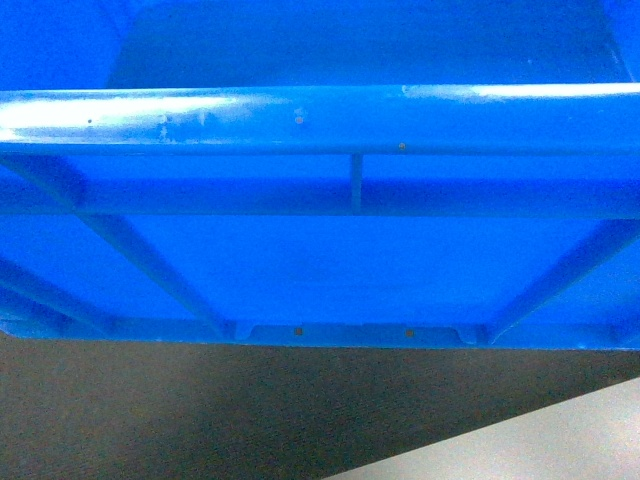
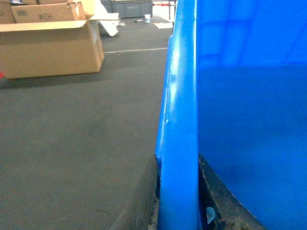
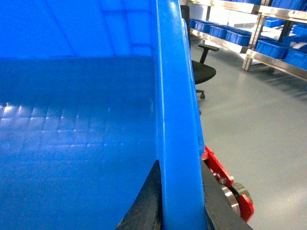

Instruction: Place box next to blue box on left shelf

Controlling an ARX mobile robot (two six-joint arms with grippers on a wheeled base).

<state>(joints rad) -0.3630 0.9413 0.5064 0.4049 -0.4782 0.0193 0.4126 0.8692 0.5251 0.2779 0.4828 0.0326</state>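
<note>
The box, a big bright-blue crate, fills the head view with its thick rim and ribbed near wall. In the left wrist view my left gripper is shut on the box's left rim, a dark finger on each side of it. My right gripper is shut the same way on the right rim, with the smooth inner floor beside it. The crate hangs above the floor. The left shelf is out of view, and neither gripper shows in the head view.
Dark carpet lies under the crate, with light grey floor to the right. An open cardboard carton stands far left. A black office chair, steel racks with small blue bins and a red wheel bracket are on the right.
</note>
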